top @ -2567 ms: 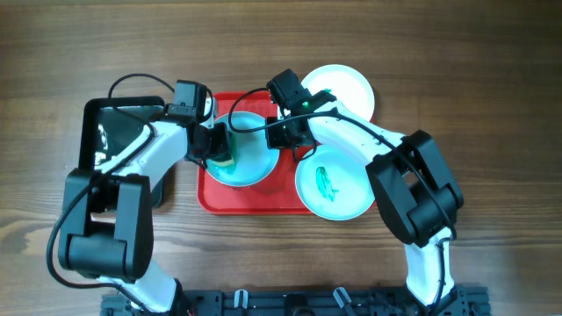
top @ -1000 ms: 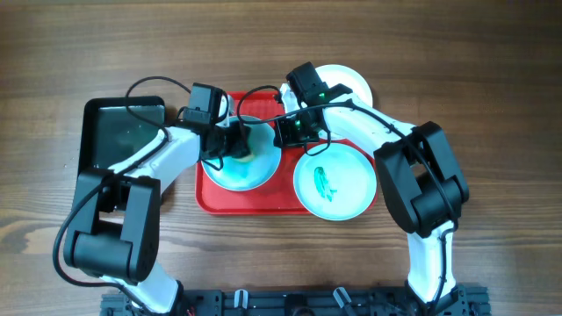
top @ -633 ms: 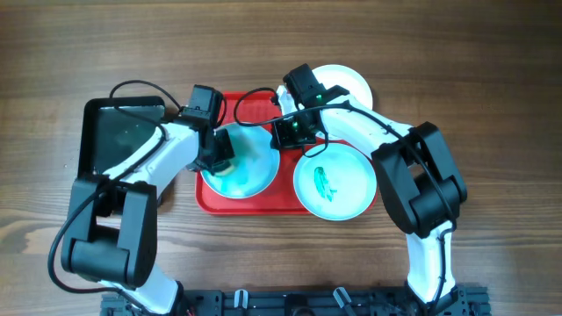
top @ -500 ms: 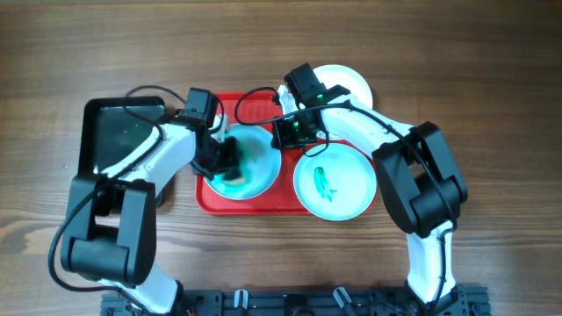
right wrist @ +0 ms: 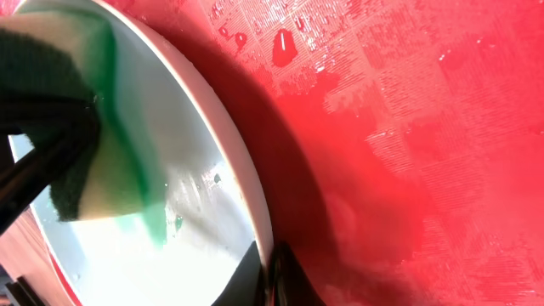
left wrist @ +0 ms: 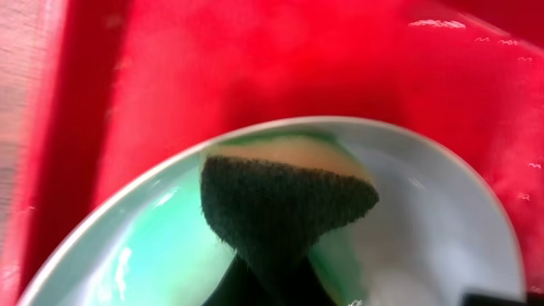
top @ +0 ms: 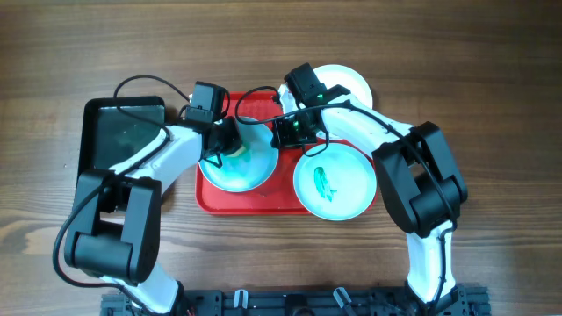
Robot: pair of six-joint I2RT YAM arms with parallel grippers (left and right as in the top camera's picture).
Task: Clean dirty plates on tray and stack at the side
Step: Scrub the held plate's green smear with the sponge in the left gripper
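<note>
Nearest the base sits the smeared plate [top: 338, 189], white with a teal squiggle dead centre. It lies at the right near corner of the tray [top: 215, 200], and from overhead it looks to overhang the red rim onto the table [top: 492, 105], though the arm above makes that hard to call.

Moving in, the aqua plate [top: 246, 171] is inside the tray, left of the smeared one and just beside it. This is where the action is! The left gripper [top: 226, 142] comes in from the left with its jaws clamped on the sponge [top: 239, 154]. The left wrist view shows the dark scouring face and pale yellow foam pressed onto the plate's floor, with a thin green wash spread beside it.

On the opposite side the right gripper [top: 283, 139] has the aqua plate's right rim. In the right wrist view the fingertips [right wrist: 285, 276] pinch that rim, one inside and one outside. The plate is tipped up on that edge above wet red plastic, where droplets [right wrist: 285, 42] glisten.

Out left, the black tray [top: 123, 136] lies flat on the table beside the red one.

Farthest back, the far plate [top: 351, 83] rests on the tray's right far corner, and what shows of it past the right arm is plain white
</note>
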